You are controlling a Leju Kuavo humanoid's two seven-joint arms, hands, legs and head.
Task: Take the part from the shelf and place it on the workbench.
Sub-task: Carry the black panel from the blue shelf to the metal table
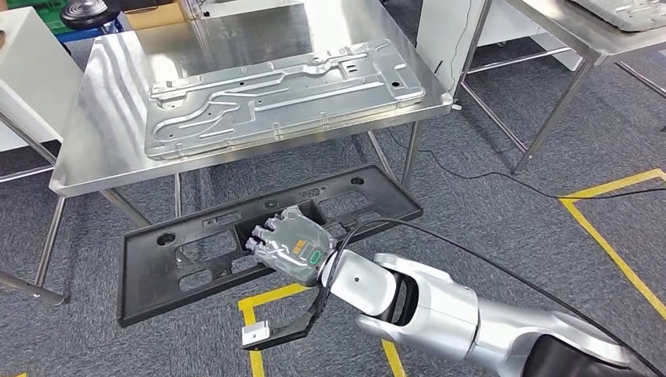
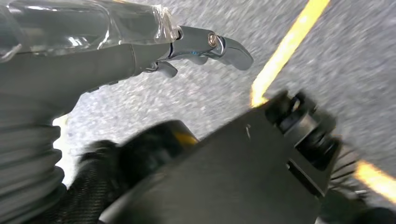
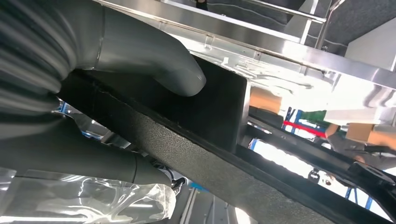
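Already right hand [image 1: 292, 245] grips long black plastic frame [image 1: 196, 259] mid-edge, fingers [image 3: 180, 74] clamped; stiff, light, unwieldy. Steel desk [image 1: 102, 133] at 12 o'clock. Left hand [image 2: 140, 46] fingers loosely extended, empty.

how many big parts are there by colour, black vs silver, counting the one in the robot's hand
black frame panel, gripped by the right hand: 1
silver stamped metal panels, lying on the steel workbenches: 2
total: 3

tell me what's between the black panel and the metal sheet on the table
Only bare tabletop and its front edge, in the head view; the black panel is held lower, before the metal sheet.
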